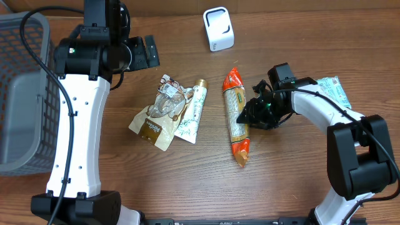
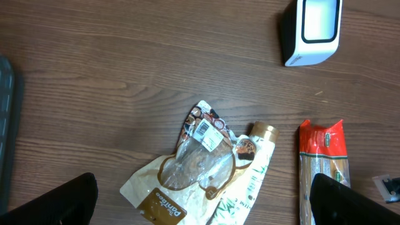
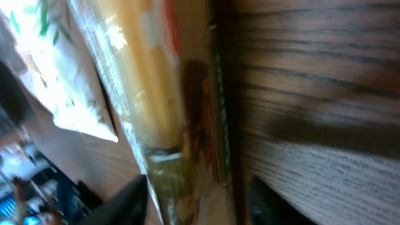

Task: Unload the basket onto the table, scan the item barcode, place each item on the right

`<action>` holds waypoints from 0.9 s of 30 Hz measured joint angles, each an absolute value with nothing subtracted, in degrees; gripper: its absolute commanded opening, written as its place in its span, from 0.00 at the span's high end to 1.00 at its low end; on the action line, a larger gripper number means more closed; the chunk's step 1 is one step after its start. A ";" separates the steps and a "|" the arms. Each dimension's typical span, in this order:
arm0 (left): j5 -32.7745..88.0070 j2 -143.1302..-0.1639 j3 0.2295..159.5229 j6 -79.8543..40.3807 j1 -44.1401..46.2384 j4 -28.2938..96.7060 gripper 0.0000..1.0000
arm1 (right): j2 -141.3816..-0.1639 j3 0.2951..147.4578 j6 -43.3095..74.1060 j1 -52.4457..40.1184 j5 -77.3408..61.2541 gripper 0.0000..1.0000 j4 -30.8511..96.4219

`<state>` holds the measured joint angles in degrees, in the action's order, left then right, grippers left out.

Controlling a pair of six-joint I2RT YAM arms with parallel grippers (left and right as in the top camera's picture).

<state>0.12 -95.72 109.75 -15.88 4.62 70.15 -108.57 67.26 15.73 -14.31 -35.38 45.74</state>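
Pasta packet (image 1: 236,117) lies flat, middle of the counter (image 1: 294,181). Right gripper (image 1: 255,112) half-spread astride it, not clamped. Left gripper (image 1: 142,53) wide, empty. Step, likely: pickup. Next: clamp, lift, present barcode to far scanner (image 1: 219,29).

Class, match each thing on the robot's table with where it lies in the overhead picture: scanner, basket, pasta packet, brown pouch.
Things:
1. white scanner
2. grey basket
3. long pasta packet
4. brown pouch

Places:
A. at the left edge of the table
B. lying against the gold-capped tube
C. alone near the far edge
D. at the fingertips of the right gripper

Pairs: 1-C, 2-A, 3-D, 4-B
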 measured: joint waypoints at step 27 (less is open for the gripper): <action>0.14 -95.72 109.75 -15.88 4.62 70.15 0.00 | -108.77 68.82 9.23 -16.56 -35.68 0.96 49.54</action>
